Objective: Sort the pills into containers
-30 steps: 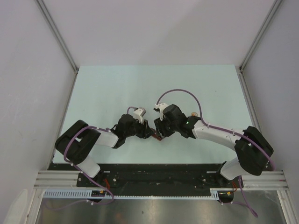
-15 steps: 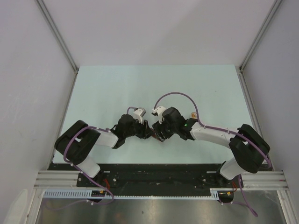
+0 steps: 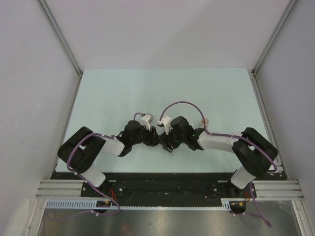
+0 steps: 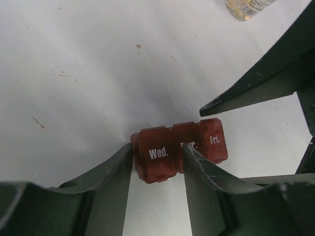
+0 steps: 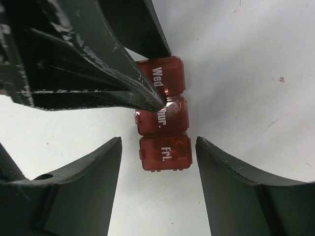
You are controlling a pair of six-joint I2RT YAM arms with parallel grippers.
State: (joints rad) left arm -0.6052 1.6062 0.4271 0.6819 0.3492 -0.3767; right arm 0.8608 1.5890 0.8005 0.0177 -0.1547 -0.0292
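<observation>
The dark red pill box [image 4: 212,141] lies on the white table with its Wed., Thur. and Fri. lids shut. My left gripper [image 4: 157,147] is part open around its Wed. end, one finger at the outer side and one in the groove before Thur. In the right wrist view the pill box [image 5: 165,120] runs top to bottom. My right gripper [image 5: 158,142] is open around the Fri. end, with a gap on each side. Orange-tan pills [image 4: 242,9] show inside a small clear bottle at the top edge. In the top view both grippers [image 3: 162,140] meet and hide the box.
The clear bottle [image 3: 204,120] stands on the table just behind the right arm's forearm. The right gripper's fingers [image 4: 256,83] cross the right side of the left wrist view. White walls enclose the table on three sides.
The right arm has moved down and its gripper has come in around the Fri. end of the pill box. The left arm and the box have stayed put.
</observation>
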